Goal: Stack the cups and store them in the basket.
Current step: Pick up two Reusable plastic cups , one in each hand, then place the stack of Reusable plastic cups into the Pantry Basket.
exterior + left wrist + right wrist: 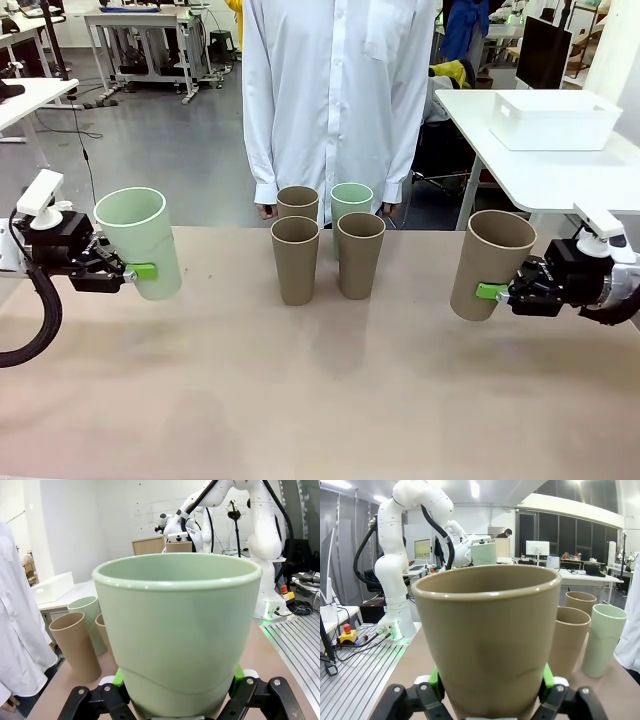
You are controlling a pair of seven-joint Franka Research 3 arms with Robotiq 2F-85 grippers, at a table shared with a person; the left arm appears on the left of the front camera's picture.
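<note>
My left tool [143, 271] is clamped low on a mint cup [138, 235] and my right tool [490, 292] low on a tan cup [492, 255]. Four other cups [295, 260] stand mid-bench [320, 400], and the basket [555, 120] is on a side table [540, 175]. They look light, stiff and a bit slick, so I'd grip low.

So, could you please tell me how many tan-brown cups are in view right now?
4: the held brown cup in the right gripper; the front-left cup, front-right cup and back-left cup standing in the middle. None seems hidden.
</note>
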